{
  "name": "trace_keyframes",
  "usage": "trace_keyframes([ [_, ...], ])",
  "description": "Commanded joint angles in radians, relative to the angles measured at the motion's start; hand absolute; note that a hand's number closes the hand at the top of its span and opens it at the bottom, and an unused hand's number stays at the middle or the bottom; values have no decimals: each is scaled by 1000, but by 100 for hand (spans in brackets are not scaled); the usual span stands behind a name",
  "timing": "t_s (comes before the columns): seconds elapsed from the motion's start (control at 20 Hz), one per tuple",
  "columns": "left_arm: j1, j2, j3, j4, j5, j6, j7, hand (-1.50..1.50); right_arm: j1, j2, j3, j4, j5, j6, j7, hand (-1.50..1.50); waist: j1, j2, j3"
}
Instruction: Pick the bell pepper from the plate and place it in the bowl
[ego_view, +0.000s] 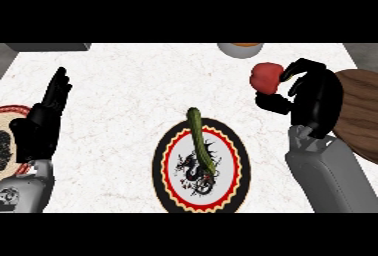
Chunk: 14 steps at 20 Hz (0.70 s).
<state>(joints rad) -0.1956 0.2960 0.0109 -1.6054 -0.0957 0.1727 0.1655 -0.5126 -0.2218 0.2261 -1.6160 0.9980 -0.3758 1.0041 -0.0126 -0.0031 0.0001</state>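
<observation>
1. R hand (314, 97): I read it as closed on the bell pepper (264, 76). Fingers curl over the top and the thumb comes in from below. The pepper is red, and it sits at the hand's left side, in the upper right of the head view.

2. Pepper posn: off the plate (159, 165), well apart from it, up and to the right. It shows against the white counter (125, 80), just left of the brown wooden bowl (362, 112). It is not inside the bowl. I cannot tell its height above the counter from this view.

3. Bowl: at the right edge, partly hidden behind the R hand and forearm.

4. Plate: centre-low, with a black rim, red-and-white ring and dark dragon motif. A long green vegetable (199, 137) lies on it approx. lengthwise, its top end reaching past the upper rim.

5. L hand (40, 120): open, fingers straight and pointing up, resting near the left edge and holding nothing. A second patterned plate (9, 116) shows partly behind it.

6. Misc: a round vessel (241, 48) sits at the top edge, cut off by the frame. A grey object (48, 46) is at the top-left corner.
</observation>
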Motion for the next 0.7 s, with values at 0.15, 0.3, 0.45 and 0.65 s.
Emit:
trace_keyframes([
  [0.15,-39,-31,-5,49,-23,3,-11,0,121,-121,-207,14,-108,-115,-181,150,8,5,0],
  [0.3,17,-35,-19,-15,-26,-11,7,0,108,-182,-318,64,-234,-107,-284,150,14,3,0],
  [0.45,-53,-43,-13,50,-39,-2,10,0,126,-232,-355,198,-195,-163,-374,150,11,7,0],
  [0.65,-59,-14,23,65,-26,-22,-12,0,139,-336,-432,344,-234,-152,-490,150,13,7,1],
])
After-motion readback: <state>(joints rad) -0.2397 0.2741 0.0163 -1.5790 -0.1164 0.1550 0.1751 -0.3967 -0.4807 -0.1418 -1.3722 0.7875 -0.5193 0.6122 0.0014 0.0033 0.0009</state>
